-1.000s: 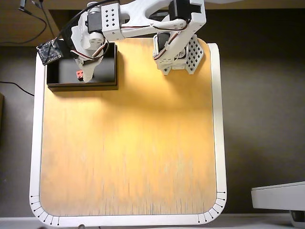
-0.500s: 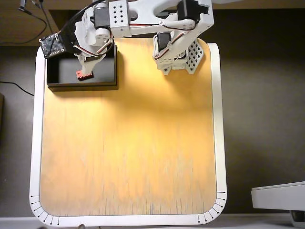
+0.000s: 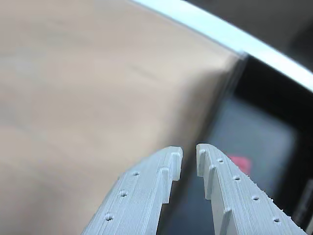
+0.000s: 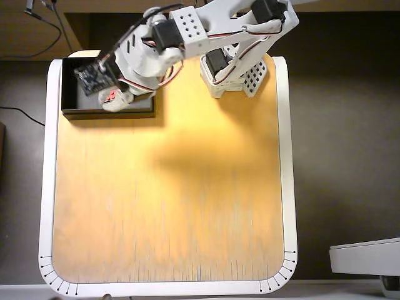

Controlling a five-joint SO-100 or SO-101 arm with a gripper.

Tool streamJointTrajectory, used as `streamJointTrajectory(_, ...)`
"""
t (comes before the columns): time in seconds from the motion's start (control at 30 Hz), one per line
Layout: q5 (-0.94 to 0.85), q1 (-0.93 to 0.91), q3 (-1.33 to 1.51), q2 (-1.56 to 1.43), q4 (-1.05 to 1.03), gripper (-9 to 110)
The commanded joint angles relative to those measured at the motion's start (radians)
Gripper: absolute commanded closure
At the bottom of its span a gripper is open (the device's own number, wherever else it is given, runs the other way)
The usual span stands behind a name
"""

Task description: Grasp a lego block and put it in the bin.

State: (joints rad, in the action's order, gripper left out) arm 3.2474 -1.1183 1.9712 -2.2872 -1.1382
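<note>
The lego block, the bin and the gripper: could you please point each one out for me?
lego block (image 4: 110,95): overhead view, on its red studded top, inside the bin.
bin (image 4: 67,87): overhead view, on its black left wall.
gripper (image 3: 189,159): wrist view, on the narrow gap between its two grey fingertips.

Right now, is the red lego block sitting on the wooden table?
No, the overhead view shows the lego block inside the bin, beneath the gripper.

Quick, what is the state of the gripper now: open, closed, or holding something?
Gripper: open only by a narrow gap and holding nothing; the small red plastic lego block lies apart from it on the floor of the shallow black rectangular bin.
</note>
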Motion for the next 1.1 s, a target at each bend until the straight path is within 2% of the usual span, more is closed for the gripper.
streamJointTrajectory(0.0,-0.04,0.167,-0.029,-0.1,0.029,101)
streamJointTrajectory(0.47,-0.14,0.716,-0.028,-0.164,0.06,101)
streamJointTrajectory(0.83,-0.186,1.066,0.032,-0.166,0.063,101)
streamJointTrajectory(1.07,-0.144,1.157,0.397,-0.318,0.344,101)
